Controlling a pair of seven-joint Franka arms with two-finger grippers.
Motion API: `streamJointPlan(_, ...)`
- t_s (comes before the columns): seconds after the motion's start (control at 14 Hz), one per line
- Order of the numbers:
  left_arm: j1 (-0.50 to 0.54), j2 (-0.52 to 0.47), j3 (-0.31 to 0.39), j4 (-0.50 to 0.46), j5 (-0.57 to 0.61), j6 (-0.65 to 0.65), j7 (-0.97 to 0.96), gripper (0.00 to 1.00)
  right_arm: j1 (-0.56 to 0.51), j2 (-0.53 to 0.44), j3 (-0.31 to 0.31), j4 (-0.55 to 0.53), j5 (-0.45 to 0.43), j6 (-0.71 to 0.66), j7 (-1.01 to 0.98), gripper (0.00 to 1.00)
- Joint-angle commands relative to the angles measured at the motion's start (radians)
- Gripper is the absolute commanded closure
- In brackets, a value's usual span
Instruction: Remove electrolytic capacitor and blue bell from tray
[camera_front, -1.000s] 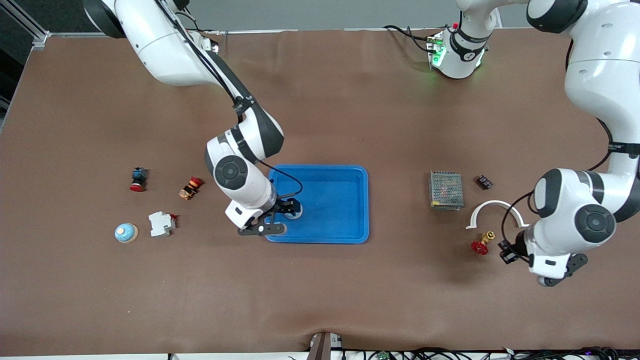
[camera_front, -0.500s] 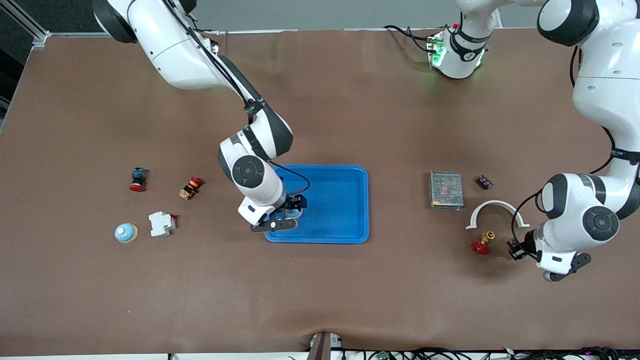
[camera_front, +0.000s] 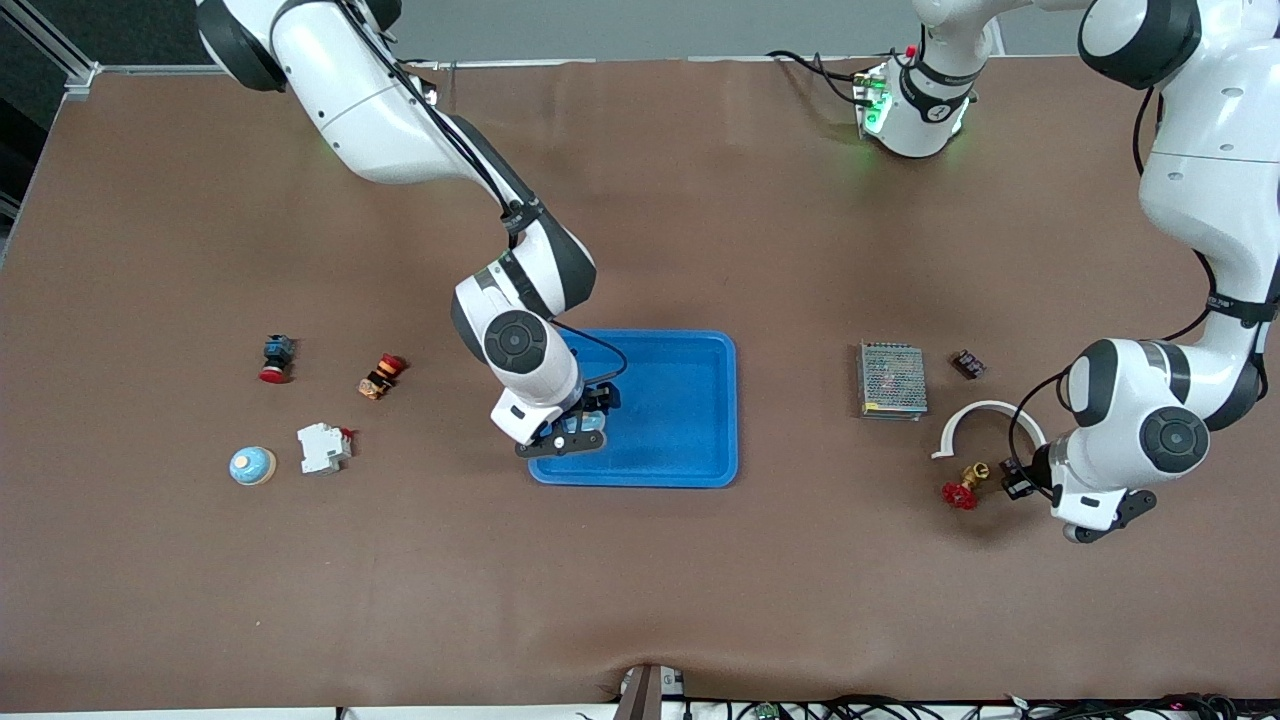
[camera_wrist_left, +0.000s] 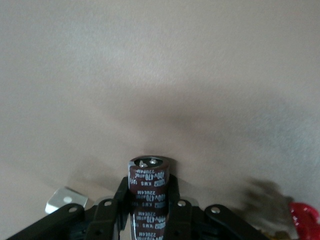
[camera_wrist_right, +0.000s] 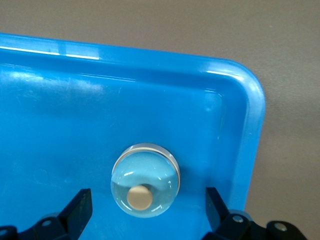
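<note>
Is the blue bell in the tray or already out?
In. The blue bell sits on the tray floor near a corner, between the open right claw fingers.

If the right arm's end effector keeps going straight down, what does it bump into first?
Probably the pale blue domed bell in the bright blue plastic tray. The right end effector hangs open right over it, fingers on either side, though the remaining gap is hard to judge.

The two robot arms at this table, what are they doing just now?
The right pincer hangs open over the bright blue shallow plastic tray, its fingers on either side of the pale blue dome-shaped bell lying inside near one corner, not yet gripped. The left pincer is shut on the dark cylindrical electrolytic capacitor, holding it over the brown table beside the red-handled brass valve, toward the left arm's end.
</note>
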Motion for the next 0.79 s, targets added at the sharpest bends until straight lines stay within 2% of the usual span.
streamJointPlan(0.0,0.013,-0.043,-0.001,-0.082,0.024,0.011,-0.003,1.0,0.01,0.012,-0.01,0.006,-0.014,0.025,0.015,0.0)
streamJointPlan(0.29,0.011,-0.071,-0.001,-0.121,0.038,0.011,-0.001,0.98,0.01,0.027,-0.01,0.007,-0.015,0.056,0.015,0.0)
streamJointPlan(0.36,0.01,-0.069,-0.003,-0.119,0.056,0.011,-0.003,0.83,0.012,0.036,-0.012,0.008,-0.015,0.065,0.015,0.0)
streamJointPlan(0.57,-0.001,-0.063,-0.008,-0.098,0.098,0.012,-0.006,0.0,0.012,0.047,-0.012,0.006,-0.017,0.088,0.015,0.0)
streamJointPlan(0.71,-0.013,-0.06,-0.011,-0.047,0.098,0.012,-0.004,0.0,0.012,0.051,-0.012,0.006,-0.04,0.088,0.015,0.0)
